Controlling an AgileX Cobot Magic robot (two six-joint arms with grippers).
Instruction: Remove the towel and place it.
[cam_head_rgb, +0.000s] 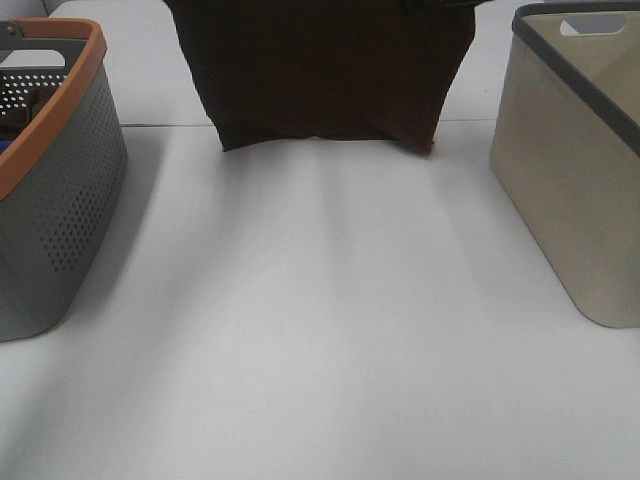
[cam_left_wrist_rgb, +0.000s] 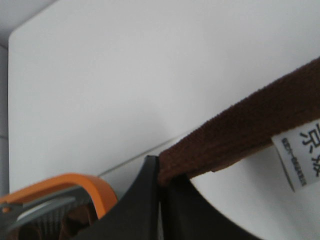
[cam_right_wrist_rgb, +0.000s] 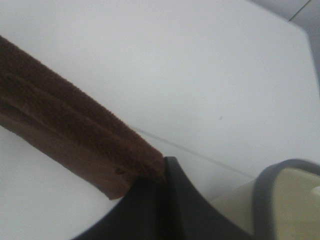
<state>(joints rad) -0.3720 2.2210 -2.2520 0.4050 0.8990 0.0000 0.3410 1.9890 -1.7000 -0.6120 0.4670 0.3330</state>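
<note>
White table (cam_head_rgb: 320, 330) below, the left gripper (cam_left_wrist_rgb: 159, 182) and right gripper (cam_right_wrist_rgb: 161, 172) pinch the brown towel (cam_head_rgb: 320, 70) taut, hanging at 12 o'clock; mid-carry, it likely needs lowering flat next.

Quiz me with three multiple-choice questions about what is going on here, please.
1. Where is the towel?
A) lying in a crumpled heap
B) held up between the two baskets
C) wrapped round an arm

2. What colour is the grey basket's rim?
A) orange
B) green
C) white

3. How are the left pincer and the right pincer?
A) both wide open
B) one open, one shut
C) both shut on the towel

Answers:
1 B: it hangs between the grey basket and the beige basket.
2 A: an orange band runs round its top.
3 C: each wrist view shows a pincer pinching a towel edge.
</note>
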